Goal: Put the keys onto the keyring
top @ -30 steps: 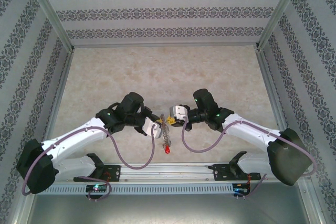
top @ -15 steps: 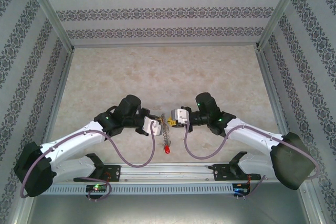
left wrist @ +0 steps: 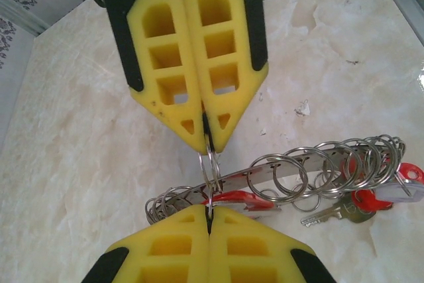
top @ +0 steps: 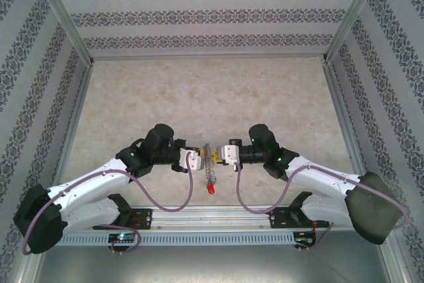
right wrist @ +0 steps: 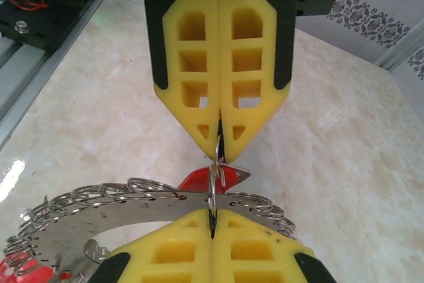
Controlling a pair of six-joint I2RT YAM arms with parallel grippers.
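The keyring (left wrist: 298,164) is a curved silvery band fringed with many small split rings, hanging just above the marble table. My left gripper (left wrist: 209,211) and my right gripper (left wrist: 209,145) meet tip to tip, and both are shut on the same small split ring (left wrist: 211,170) of the keyring. A red-headed key (left wrist: 248,198) lies just behind that ring, and more red keys (left wrist: 371,198) hang at the band's far end. In the right wrist view, the right gripper (right wrist: 212,215) faces the left gripper (right wrist: 218,154) over the keyring (right wrist: 99,211), with a red key (right wrist: 197,180) behind. From above, the keyring (top: 211,162) hangs between the grippers, a red key (top: 211,190) at its low end.
A plain silver key (left wrist: 334,213) hangs among the rings. The marble table (top: 212,97) is fenced by patterned walls and metal rails (top: 76,117). The arms' base rail (top: 212,217) runs along the near edge, close below the hanging keys.
Both wrists have turned almost on the spot, so they now face each other straight on. The keyring stays gripped between them.
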